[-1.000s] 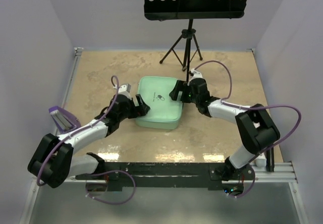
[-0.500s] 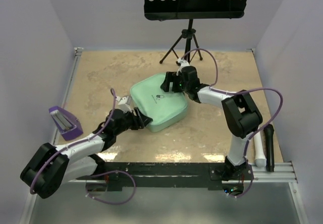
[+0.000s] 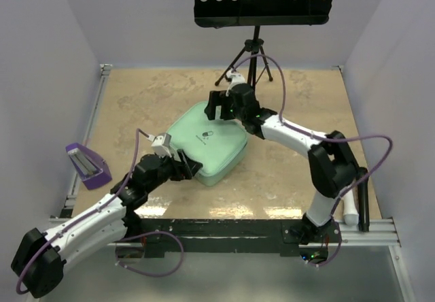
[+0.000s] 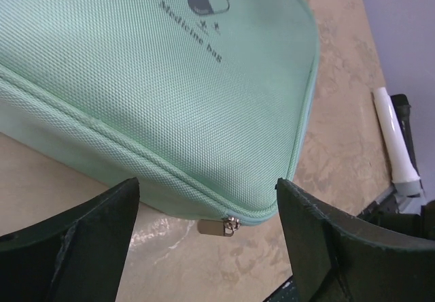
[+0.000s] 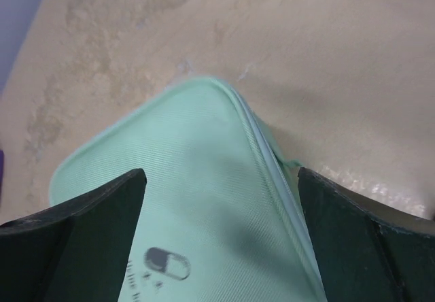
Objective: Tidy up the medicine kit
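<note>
- Since a second ago the medicine kit (image 3: 207, 142) has turned from square-on to corner-on. Both arms followed it: the right went to the far corner, the left to the near one.
- Kit now: mid-table, lid shut, zip closed, pill logo up. Shell looks like woven fabric, not hard.
- Left gripper (image 3: 186, 168): fingers (image 4: 75, 241) spread wide either side of the kit's near corner. The zip pull (image 4: 219, 226) lies between them, untouched.
- Right gripper (image 3: 215, 105): fingers (image 5: 81, 220) wide apart over the far corner, nothing held.
- Step, as I judge it: positioning the kit for opening; nothing sorted yet.
- Next move asks you to close the left fingers on the small zip pull while the right pins the shell. Expect the soft case to slide on the table (image 3: 136, 105).
- Purple holder (image 3: 88, 166) sits well apart, near-left.
</note>
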`<state>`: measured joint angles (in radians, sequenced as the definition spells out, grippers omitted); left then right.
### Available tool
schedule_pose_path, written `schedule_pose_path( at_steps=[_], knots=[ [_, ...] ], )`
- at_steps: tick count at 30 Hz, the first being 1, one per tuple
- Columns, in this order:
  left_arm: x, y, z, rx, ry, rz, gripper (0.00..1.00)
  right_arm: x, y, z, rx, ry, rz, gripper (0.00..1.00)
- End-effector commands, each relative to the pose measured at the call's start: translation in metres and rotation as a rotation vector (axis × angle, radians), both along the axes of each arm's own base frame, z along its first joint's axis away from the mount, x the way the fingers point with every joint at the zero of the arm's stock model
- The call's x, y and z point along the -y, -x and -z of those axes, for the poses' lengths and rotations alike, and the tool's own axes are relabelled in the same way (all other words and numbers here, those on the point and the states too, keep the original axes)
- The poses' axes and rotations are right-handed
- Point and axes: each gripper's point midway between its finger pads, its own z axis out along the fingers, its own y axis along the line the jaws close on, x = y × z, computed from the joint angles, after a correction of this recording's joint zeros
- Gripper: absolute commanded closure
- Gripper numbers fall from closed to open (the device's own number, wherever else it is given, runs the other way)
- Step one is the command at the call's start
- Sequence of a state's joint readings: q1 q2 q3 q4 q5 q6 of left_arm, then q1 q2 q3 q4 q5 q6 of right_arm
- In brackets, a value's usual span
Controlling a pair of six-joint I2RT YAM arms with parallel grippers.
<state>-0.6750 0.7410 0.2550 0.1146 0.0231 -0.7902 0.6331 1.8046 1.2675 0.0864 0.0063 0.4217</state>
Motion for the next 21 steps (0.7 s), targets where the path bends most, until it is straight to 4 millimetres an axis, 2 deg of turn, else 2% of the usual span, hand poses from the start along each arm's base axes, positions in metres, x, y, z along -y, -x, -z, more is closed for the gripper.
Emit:
schedule_pose_path(
  at_steps=[1, 3, 7, 10, 14, 17, 20, 21],
  knots=[
    [-0.023, -0.018, -0.023, 0.043, -0.127, -0.114, 0.13, 0.04, 0.006, -0.086, 0.136, -0.063, 0.165, 0.02],
    [-0.025, -0.021, -0.031, 0.059, -0.141, -0.12, 0.12, 0.056, 0.016, -0.092, 0.152, -0.06, 0.199, 0.01],
    [-0.028, -0.034, -0.051, 0.097, -0.173, -0.159, 0.12, 0.081, 0.038, -0.077, 0.121, -0.007, 0.237, 0.02],
    [-0.041, -0.054, -0.07, 0.138, -0.223, -0.258, 0.12, 0.085, 0.069, -0.067, 0.087, -0.056, 0.178, 0.02],
    [-0.048, -0.089, -0.092, 0.187, -0.249, -0.312, 0.1, 0.072, 0.106, -0.066, 0.074, -0.245, 0.062, 0.02],
    [-0.049, -0.118, -0.09, 0.17, -0.267, -0.312, 0.08, 0.075, 0.112, -0.055, 0.038, -0.273, 0.08, 0.02],
    [-0.054, -0.141, -0.074, 0.139, -0.337, -0.332, 0.05, 0.078, 0.114, -0.038, -0.019, -0.226, 0.095, 0.01],
    [-0.052, -0.156, -0.065, 0.138, -0.364, -0.333, 0.03, 0.079, 0.116, -0.029, -0.044, -0.214, 0.101, 0.01]
  ],
)
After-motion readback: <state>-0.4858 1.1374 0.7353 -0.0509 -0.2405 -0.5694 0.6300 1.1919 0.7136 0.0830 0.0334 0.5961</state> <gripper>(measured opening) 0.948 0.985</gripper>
